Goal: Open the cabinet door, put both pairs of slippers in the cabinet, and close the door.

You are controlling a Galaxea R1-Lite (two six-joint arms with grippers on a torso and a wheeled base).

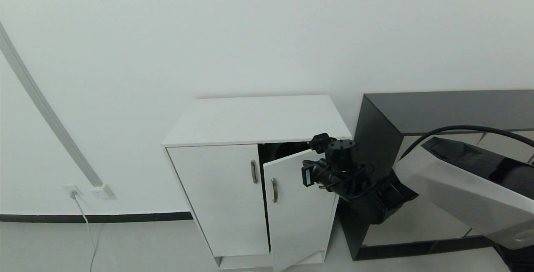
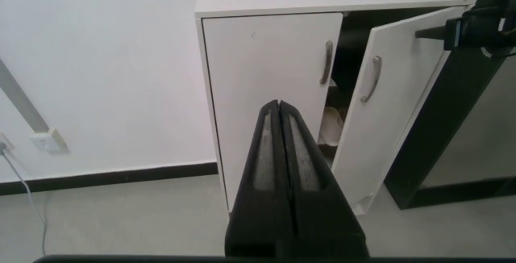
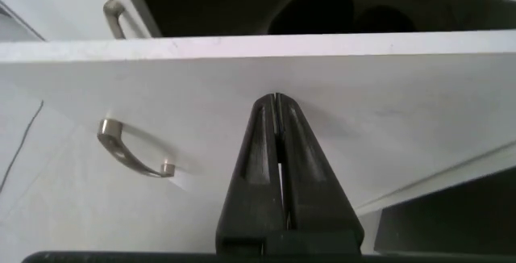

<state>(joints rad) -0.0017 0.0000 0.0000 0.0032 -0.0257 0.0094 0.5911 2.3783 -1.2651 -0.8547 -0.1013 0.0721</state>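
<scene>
We see the white cabinet point(image 1: 254, 117) standing against the wall, low in the head view toward 6 o'clock. Its left door point(image 1: 217, 197) is shut flat. Its right door point(image 1: 296, 209) stands partly swung out, leaving a dark gap between the two at the top.

The right gripper point(image 1: 320, 142) is at the right door's upper outer corner, at about 1 o'clock from that door's handle point(image 1: 274, 190). Its jaws are together with nothing between them, and the tips rest against the door's front face just under its top edge.

The left gripper point(image 2: 278, 111) hangs well apart from the cabinet, pointing at the left door. Its jaws are also pressed together and hold nothing.

Through the gap a pale slipper point(image 2: 330, 126) lies on a shelf inside the cabinet. Two dark rounded shapes point(image 3: 322, 9) sit higher inside; we cannot tell what they are.

A black sideboard point(image 1: 375, 138) stands just beside the cabinet at 3 o'clock. A wall socket point(image 1: 71, 190) with a cable sits at 9 o'clock, near the floor point(image 1: 137, 247).
</scene>
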